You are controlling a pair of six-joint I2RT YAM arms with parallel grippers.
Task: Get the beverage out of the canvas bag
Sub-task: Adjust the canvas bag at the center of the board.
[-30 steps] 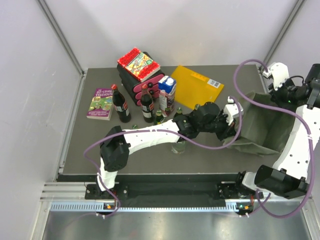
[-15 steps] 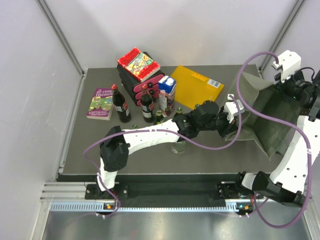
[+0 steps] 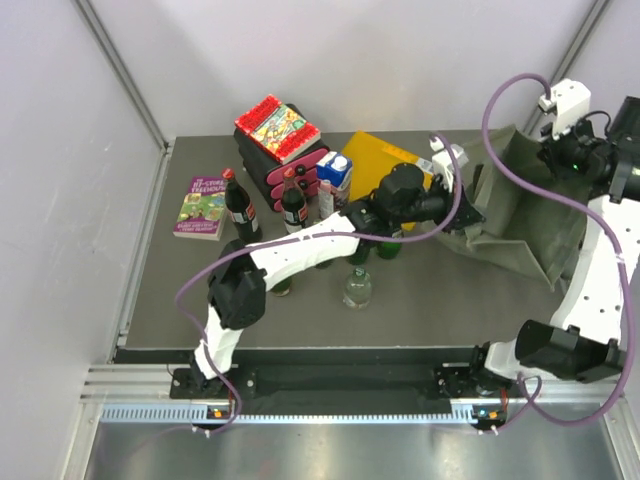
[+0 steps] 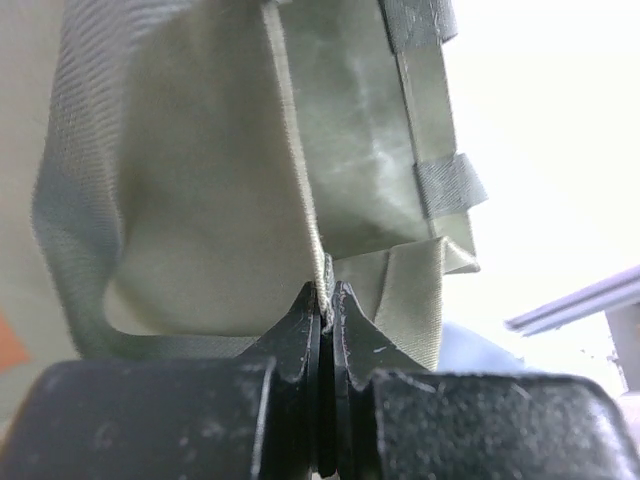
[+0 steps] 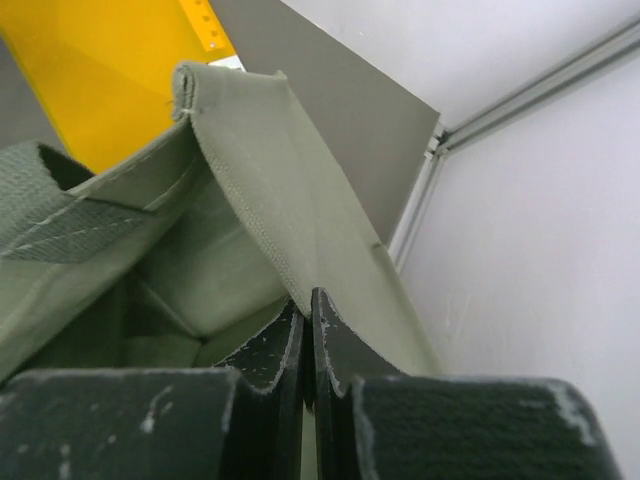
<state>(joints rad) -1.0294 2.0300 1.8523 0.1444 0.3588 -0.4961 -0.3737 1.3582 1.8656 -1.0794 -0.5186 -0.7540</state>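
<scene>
Olive-green cloth fills most of what we see from both wrists. The canvas bag (image 3: 528,205) sits at the far right of the table (image 3: 170,290), slumped and stretched between the two arms, with its open mouth facing the overhead camera.

The left gripper (image 4: 325,300) has its jaws pressed together on a thin seam of the bag's edge. The cloth fans out above the fingertips, and a webbing strap is cut off at the top of that view. The right gripper (image 5: 305,305) is likewise pinched tight on a fold of the bag's rim, near the rear right corner of the table.

We cannot tell whether a beverage lies inside. The bag's interior shows as a dark pocket in the right wrist view, and from above its mouth gapes open to the camera.

The left arm crosses the yellow folder (image 3: 372,160) and hides part of it. A green bottle (image 3: 386,246) peeks out from under that arm, too covered to make out clearly. A clear bottle (image 3: 357,287) stands alone near the front, and two dark cola bottles (image 3: 240,208) stand upright beside a blue-and-white carton (image 3: 336,172). A purple book (image 3: 203,207) lies flat at the left.
</scene>
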